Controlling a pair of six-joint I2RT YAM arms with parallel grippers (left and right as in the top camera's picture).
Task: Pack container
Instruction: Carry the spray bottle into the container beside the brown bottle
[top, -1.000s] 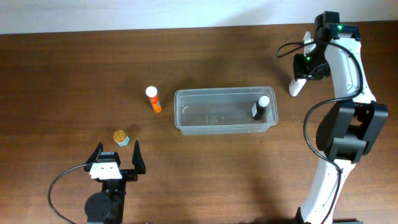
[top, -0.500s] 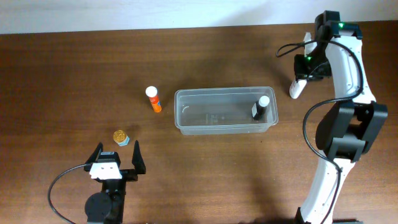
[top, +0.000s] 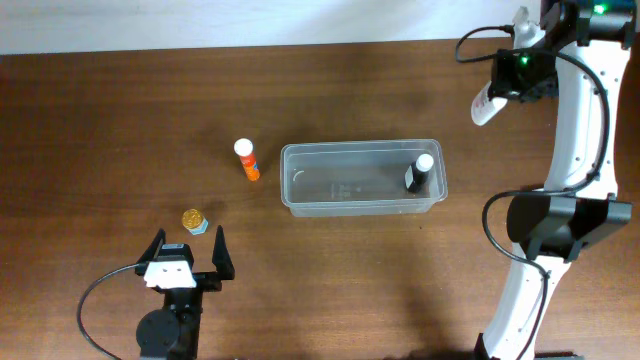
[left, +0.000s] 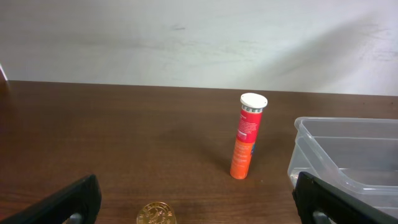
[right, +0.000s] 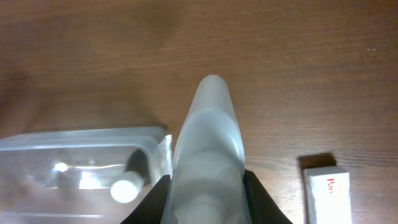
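1. The right gripper (right: 208, 194) is clamped on a white tube (top: 484, 104). In the right wrist view the tube sits between the two fingers (right: 159, 200) and its rounded free end points away from the camera, over the wood.
2. Overhead, the held tube lies beyond the far right corner of the container (top: 300, 205), well apart from it.
3. The container stands near the middle of the table (top: 100, 130), long side running left to right, and is not held by either arm.
4. A black bottle with a white cap (top: 420, 173) is inside the container, at its right end.
5. An orange tube with a white cap (top: 247, 160) stands upright on the table just left of the container, not touching it.
6. A small jar with a gold lid (top: 193, 220) stands on the table nearer the left arm, apart from the orange tube.
7. The left gripper (top: 188, 240) is held well above the table near the front edge, jaws spread wide with nothing between them. The gold-lidded jar is just ahead of it.
8. A small white box with red print (right: 328, 193) lies on the table in the right wrist view, to the right of the held tube.
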